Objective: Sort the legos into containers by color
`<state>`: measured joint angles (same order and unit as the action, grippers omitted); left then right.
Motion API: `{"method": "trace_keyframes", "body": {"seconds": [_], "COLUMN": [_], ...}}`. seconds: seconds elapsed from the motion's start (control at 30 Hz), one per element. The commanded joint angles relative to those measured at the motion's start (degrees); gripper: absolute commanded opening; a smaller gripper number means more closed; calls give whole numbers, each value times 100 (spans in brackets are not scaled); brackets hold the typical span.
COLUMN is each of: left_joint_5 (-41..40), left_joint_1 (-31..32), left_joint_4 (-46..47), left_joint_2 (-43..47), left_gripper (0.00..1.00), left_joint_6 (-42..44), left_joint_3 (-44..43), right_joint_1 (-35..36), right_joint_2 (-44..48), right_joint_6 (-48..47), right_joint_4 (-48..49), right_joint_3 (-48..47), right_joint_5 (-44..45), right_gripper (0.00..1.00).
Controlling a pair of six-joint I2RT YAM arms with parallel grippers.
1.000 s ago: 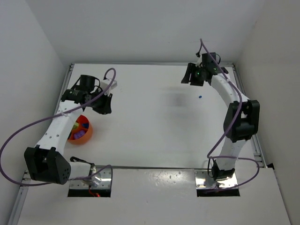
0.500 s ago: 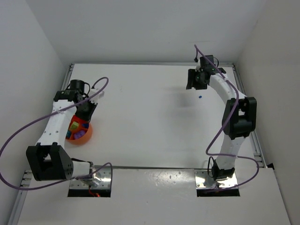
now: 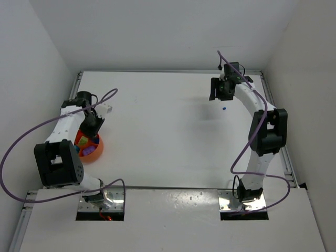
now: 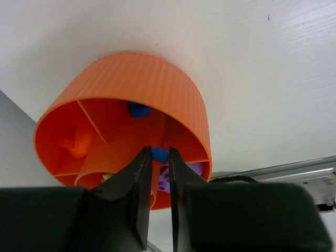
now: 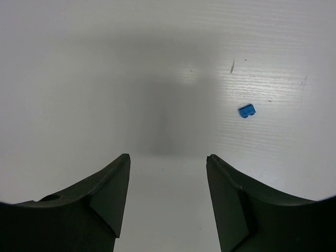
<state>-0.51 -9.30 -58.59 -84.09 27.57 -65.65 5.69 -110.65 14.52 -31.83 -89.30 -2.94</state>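
**Left gripper (image 4: 159,152) pinching the held blue lego (image 4: 160,155) over the orange bowl (image 4: 142,79); right gripper (image 5: 168,157) spread wide above the table (image 3: 168,136).**

The left fingers are drawn nearly together with the held blue lego nipped at their very tips. Its long axis lies across the gap from finger to finger, and it sits above the bowl's open top. The bowl stands at the table's left side, opening upward, and is divided by partitions. A second blue lego (image 4: 137,109) lies in its far compartment, a purple piece (image 4: 181,173) in the near one and an orange piece (image 4: 71,143) on the left. The right gripper holds nothing. The loose blue lego (image 5: 247,111) lies flat on the table ahead and right of its fingertips. In the right wrist view its long axis runs roughly left to right, with the right end tipped slightly up.
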Motion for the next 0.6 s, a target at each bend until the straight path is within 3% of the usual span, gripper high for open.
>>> {"method": "trace_keyframes", "body": {"seconds": [0.0, 0.2, 0.3, 0.47, 0.57], "left_joint_5": [-80, -28, -28, 95, 630], "left_joint_1": [-72, -72, -72, -72, -72], "left_joint_4": [102, 225, 278, 278, 225], "left_joint_2": [-54, -177, -177, -55, 138], "left_gripper": [22, 44, 50, 49, 49], "left_joint_6": [82, -24, -24, -24, -199], "left_joint_3": [-194, -247, -300, -544, -1123], "right_joint_1": [-24, -24, -24, -24, -94], "right_joint_2": [167, 167, 167, 167, 167], "right_joint_6": [-81, -134, -134, -134, -187], "right_joint_4": [107, 107, 107, 160, 222], "right_joint_3": [0, 0, 0, 61, 306], "right_joint_5": [144, 205, 258, 364, 487], "right_gripper": [60, 60, 60, 60, 55]}}
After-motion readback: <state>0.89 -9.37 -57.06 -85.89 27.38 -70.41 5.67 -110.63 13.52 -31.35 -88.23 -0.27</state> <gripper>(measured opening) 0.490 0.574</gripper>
